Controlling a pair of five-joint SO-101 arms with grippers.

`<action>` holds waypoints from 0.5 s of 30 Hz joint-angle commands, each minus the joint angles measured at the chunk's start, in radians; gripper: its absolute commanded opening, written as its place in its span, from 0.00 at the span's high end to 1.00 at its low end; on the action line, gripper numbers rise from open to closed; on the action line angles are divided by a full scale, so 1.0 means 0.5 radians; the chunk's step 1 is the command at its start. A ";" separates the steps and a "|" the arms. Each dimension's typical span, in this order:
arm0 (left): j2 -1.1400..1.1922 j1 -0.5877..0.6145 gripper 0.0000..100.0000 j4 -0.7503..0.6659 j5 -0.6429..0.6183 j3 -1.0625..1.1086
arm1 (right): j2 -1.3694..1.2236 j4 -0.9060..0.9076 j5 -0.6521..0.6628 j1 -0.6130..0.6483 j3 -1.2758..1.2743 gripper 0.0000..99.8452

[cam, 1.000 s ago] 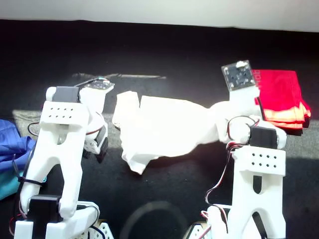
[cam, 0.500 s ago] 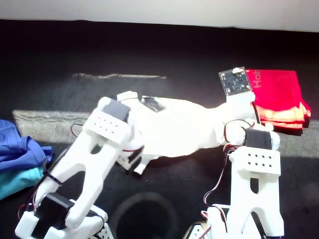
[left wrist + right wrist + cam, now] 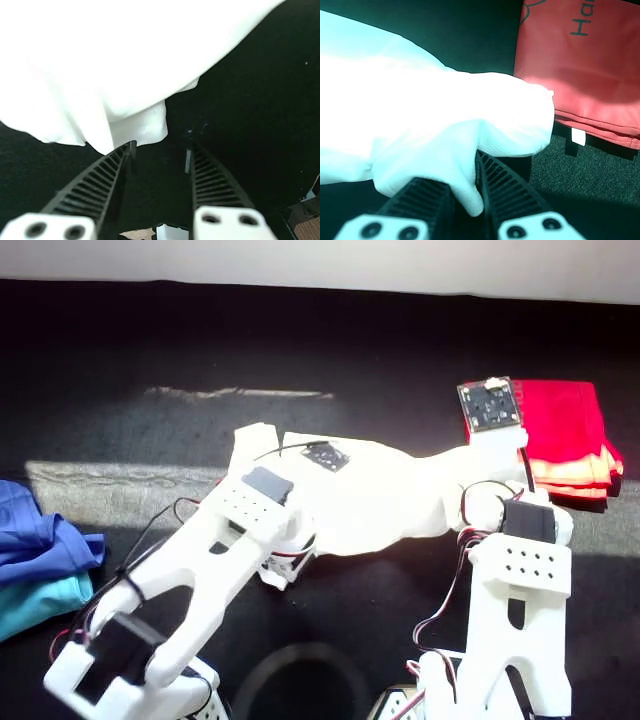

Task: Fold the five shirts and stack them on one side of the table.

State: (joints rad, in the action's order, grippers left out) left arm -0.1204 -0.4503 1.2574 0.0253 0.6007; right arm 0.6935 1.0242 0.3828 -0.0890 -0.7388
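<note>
My left gripper (image 3: 160,148) spread, empty, just beside white shirt's (image 3: 370,495) near corner. Right gripper (image 3: 465,172) pinching its other end. Shirt mid-table, fold unfinished by my read. Blue pile (image 3: 40,550) at left edge, unfolded. Red shirt (image 3: 560,430) folded, far right.

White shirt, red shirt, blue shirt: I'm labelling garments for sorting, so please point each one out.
white shirt (image 3: 370,500), high view, on its bright middle.
red shirt (image 3: 560,425), high view, on its folded top face.
blue shirt (image 3: 35,530), high view, on its crumpled heap.
</note>
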 commanded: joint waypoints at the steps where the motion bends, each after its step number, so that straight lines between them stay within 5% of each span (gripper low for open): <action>1: 0.167 -0.017 0.83 -0.031 -0.018 -0.017 | 0.044 -0.020 -0.003 -0.023 0.005 0.99; 15: 0.348 0.133 0.83 -0.190 -0.021 -0.109 | 0.041 -0.017 -0.003 -0.023 0.002 0.99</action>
State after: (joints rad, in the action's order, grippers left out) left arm 0.0637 -0.3951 1.1730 0.0192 0.5808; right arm 0.6935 1.0226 0.3828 -0.0921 -0.7388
